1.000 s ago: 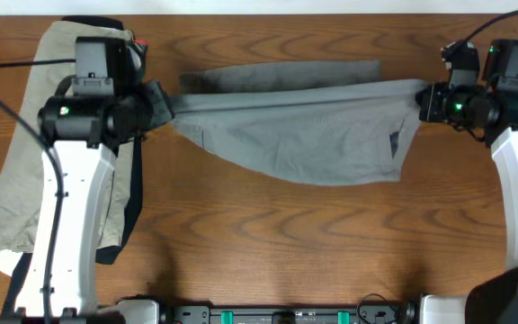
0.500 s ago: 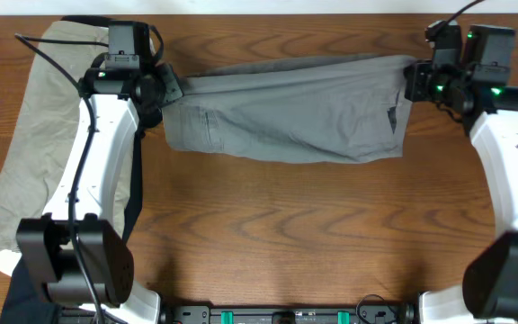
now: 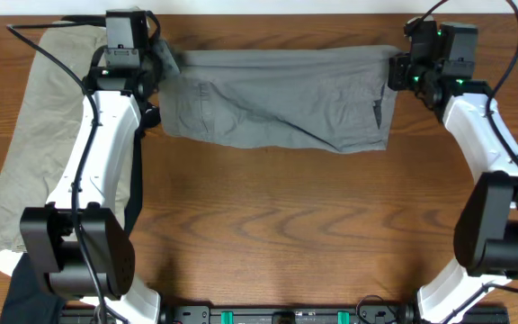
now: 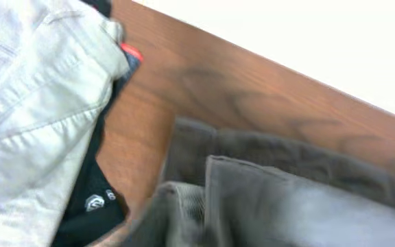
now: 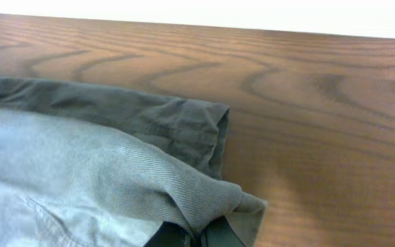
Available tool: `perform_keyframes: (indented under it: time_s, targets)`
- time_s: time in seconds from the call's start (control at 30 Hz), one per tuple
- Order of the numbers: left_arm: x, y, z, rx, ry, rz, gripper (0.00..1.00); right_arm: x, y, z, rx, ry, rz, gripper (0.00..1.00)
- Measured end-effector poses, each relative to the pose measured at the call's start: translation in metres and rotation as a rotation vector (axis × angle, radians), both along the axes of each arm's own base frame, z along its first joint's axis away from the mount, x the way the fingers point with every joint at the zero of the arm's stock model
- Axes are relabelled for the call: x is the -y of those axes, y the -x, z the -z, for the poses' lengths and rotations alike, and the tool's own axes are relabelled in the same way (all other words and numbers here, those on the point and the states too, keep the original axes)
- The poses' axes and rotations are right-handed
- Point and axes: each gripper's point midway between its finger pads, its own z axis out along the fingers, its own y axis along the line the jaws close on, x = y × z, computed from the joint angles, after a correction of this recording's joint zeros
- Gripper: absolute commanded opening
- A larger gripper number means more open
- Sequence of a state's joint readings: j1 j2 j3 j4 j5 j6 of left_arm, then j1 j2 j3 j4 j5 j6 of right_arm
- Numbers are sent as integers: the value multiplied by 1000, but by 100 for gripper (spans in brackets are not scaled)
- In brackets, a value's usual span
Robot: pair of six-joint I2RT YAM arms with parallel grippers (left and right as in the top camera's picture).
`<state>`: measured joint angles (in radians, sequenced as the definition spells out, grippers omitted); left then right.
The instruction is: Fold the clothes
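The grey shorts hang stretched between my two grippers near the table's far edge, the lower part sagging in a fold. My left gripper is opening at the shorts' left corner; its wrist view shows the blurred grey cloth close up, fingers hidden. My right gripper is shut on the right corner; in its wrist view the cloth bunches over the black fingertips, with a lower layer lying on the wood behind.
A khaki-beige garment lies at the far left, over a black garment; both show in the left wrist view, khaki and black. The table's far edge runs just behind the shorts.
Both grippers have carried the shorts toward the table's far edge, and the cloth has gone from a hanging sag to lying flatter and more folded over itself.
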<state>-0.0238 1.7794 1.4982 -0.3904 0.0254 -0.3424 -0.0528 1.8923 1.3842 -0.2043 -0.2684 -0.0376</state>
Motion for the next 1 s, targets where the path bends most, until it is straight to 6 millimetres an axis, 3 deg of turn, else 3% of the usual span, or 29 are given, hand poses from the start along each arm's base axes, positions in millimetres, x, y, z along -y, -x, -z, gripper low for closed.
perform_keyframes:
  time_s: [0.07,0.13,0.17,0.27,0.37,0.5,0.67,0.87,1.0]
  targets:
    - [-6,-6,3,13,-3,-20,79,0,-7,5,14,7,5,8]
    - [-10,-15,8,27,-9,-30,99,0,-12,11,23,11,9,36]
    - [-11,-19,12,31,-11,-34,98,1,-15,15,25,12,13,48]
    - [-12,-29,29,27,-12,-42,98,2,-19,22,29,16,22,99]
    - [-12,-31,41,7,-14,-42,98,1,-24,23,43,23,26,99]
    - [-11,-31,43,2,-21,-27,98,1,-26,20,58,21,33,99]
    - [-4,-20,54,-62,-15,23,98,-1,-18,28,-5,1,36,99]
    - [23,-5,64,-127,-7,200,98,-10,5,28,-173,-8,6,99]
    - [53,10,70,-185,-46,343,98,-30,15,9,-220,10,-59,99]
